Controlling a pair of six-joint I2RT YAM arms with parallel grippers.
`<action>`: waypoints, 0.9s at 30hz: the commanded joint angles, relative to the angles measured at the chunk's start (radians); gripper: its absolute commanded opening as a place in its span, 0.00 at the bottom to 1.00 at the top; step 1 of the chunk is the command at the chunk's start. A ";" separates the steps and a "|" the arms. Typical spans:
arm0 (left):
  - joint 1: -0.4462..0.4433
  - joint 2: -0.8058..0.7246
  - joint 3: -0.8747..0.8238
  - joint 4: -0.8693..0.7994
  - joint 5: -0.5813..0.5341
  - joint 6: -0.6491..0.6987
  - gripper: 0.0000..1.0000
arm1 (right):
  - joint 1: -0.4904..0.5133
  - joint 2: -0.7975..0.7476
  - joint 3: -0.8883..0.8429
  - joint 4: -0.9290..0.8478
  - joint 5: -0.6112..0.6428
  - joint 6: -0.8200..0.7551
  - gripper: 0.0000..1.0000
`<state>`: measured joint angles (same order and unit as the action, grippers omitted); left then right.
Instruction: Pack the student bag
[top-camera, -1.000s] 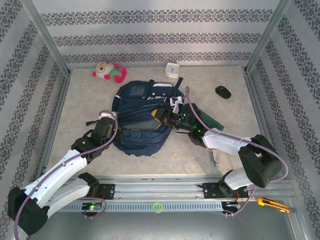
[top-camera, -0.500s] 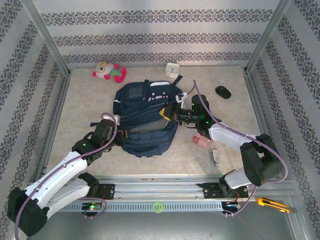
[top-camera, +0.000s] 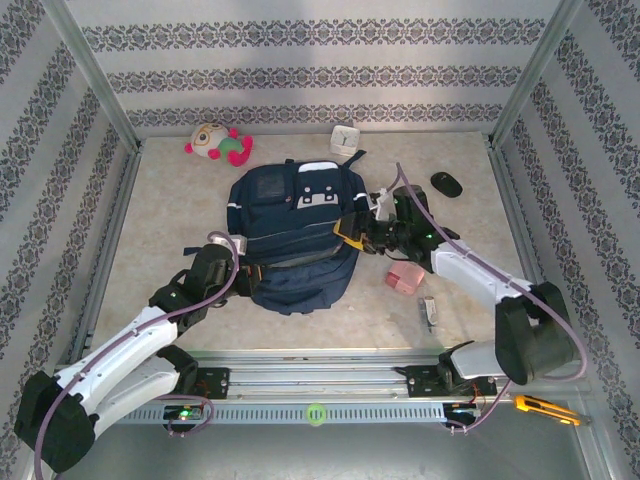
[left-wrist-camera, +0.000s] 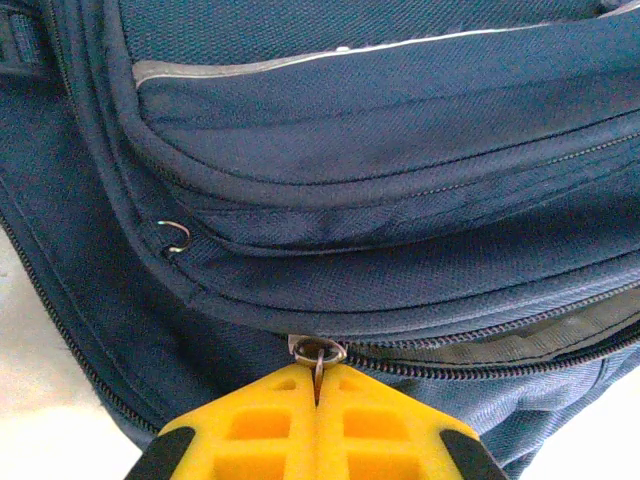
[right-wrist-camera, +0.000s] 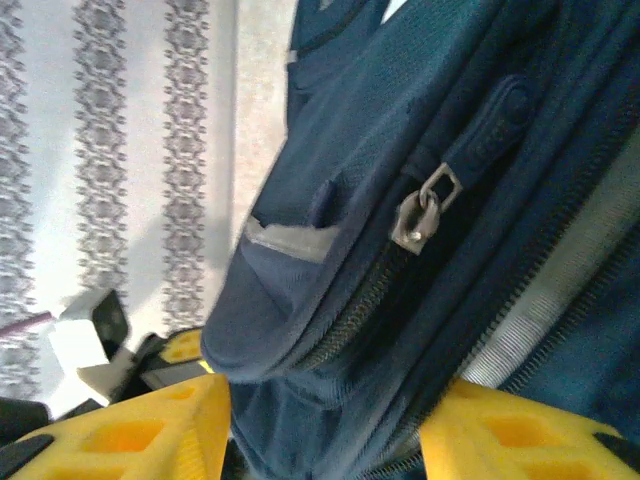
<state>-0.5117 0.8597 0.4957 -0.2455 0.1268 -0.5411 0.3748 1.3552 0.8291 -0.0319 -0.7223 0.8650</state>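
Student bag (top-camera: 295, 235), flat mid-table, long axis running away from the bases: left gripper (left-wrist-camera: 318, 395) pinched on its zipper pull (left-wrist-camera: 318, 352) just ahead; right gripper (right-wrist-camera: 325, 420) spread around its side fabric.

Place: a robot test cell, a staged lab enclosure rather than a lived-in room.
Walls: three upright panels (top-camera: 300, 70) covered in striped, patterned wallpaper are seen closing in the work area.
Frame: bare aluminium posts (top-camera: 90, 75) are fitted at the corners.
Floor: a pale marbled tabletop (top-camera: 180, 215) is laid inside the frame.
Mounting: a metal rail (top-camera: 320, 380) is bolted along the near edge, and both arm bases are carried on it.
Props: a plush toy (top-camera: 217, 144), a small white box (top-camera: 345, 139) and a navy student bag (top-camera: 295, 235) are set out on the tabletop.
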 joint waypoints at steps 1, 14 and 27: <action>0.015 0.002 -0.003 0.067 0.026 0.046 0.00 | -0.001 -0.083 0.061 -0.234 0.120 -0.167 0.54; 0.014 0.007 0.005 0.088 0.049 0.052 0.00 | 0.388 -0.087 0.228 -0.325 0.521 -0.947 0.57; 0.014 0.015 0.015 0.096 0.066 0.044 0.00 | 0.500 0.282 0.433 -0.257 0.429 -1.224 0.61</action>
<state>-0.5083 0.8757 0.4957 -0.2230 0.1623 -0.5072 0.8742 1.6039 1.2098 -0.3244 -0.2512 -0.2981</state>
